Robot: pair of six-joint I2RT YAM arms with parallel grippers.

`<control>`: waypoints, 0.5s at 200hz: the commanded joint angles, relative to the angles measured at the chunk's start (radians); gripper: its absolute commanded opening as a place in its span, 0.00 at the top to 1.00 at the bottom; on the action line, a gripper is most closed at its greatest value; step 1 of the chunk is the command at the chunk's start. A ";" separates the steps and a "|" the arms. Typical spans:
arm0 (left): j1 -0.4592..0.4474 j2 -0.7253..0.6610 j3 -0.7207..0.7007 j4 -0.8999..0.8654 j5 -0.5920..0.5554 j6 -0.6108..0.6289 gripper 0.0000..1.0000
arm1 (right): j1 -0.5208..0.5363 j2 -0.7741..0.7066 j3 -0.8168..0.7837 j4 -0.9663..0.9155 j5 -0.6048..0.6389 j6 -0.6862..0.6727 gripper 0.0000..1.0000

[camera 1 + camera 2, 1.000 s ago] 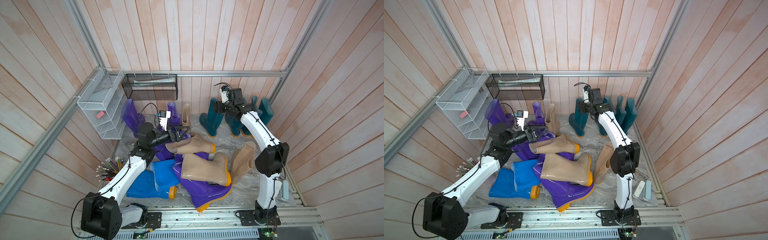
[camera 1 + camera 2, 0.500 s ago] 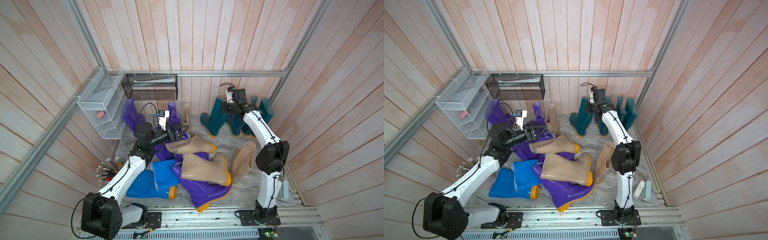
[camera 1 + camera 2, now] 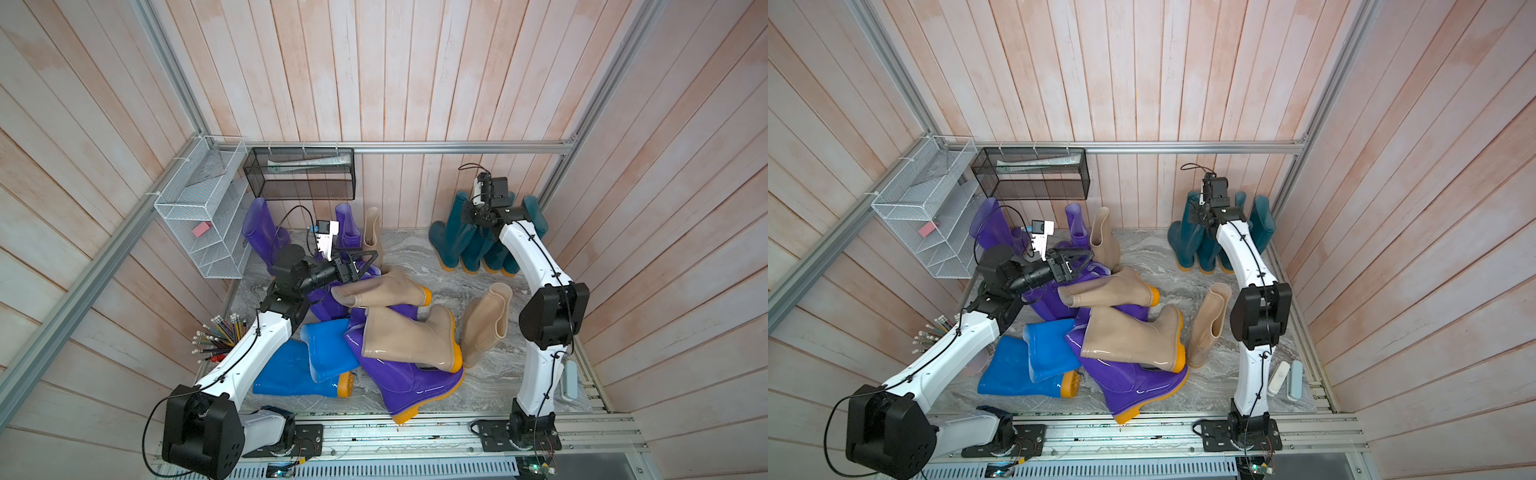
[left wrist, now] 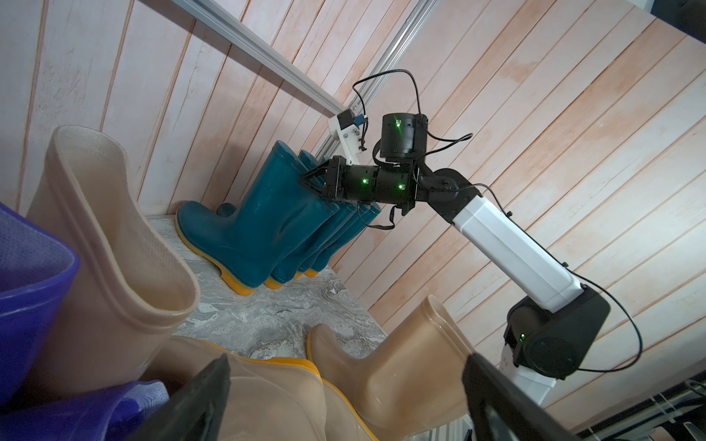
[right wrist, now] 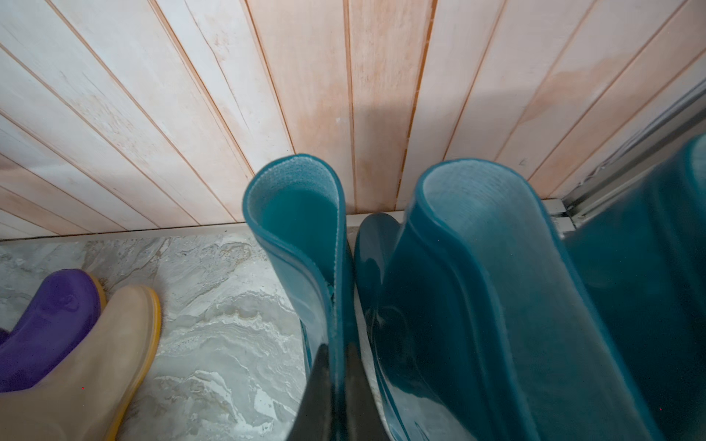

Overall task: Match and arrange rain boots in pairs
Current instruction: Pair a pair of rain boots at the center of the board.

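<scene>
The right claw (image 5: 338, 366) is pinched shut on the rim of a teal boot (image 5: 294, 229), the 9 o'clock end of the teal row (image 3: 471, 249) standing at 1 o'clock in a top view. The left claw (image 3: 362, 262) gapes wide, empty, over beige boots (image 3: 384, 286) heaped mid-floor.

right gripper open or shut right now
Shut: the right gripper pinches the cuff wall of the teal boot, fingers close on either side, in the right wrist view.

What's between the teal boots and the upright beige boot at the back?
Only bare marbled floor between teal boots and beige boot; both top views show it.
</scene>
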 commanded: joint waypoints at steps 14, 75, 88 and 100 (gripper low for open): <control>0.005 -0.010 0.000 0.019 0.017 -0.008 0.03 | 0.007 -0.078 -0.026 0.048 0.100 0.034 1.00; 0.005 -0.011 0.002 0.019 0.022 -0.008 0.03 | 0.036 -0.033 0.014 0.004 0.113 0.021 1.00; 0.005 -0.013 0.003 0.019 0.020 -0.007 0.03 | 0.035 -0.023 0.013 -0.006 0.113 0.017 0.97; 0.006 -0.016 0.003 0.015 0.020 -0.004 0.02 | 0.036 -0.029 0.010 -0.013 0.112 0.017 0.84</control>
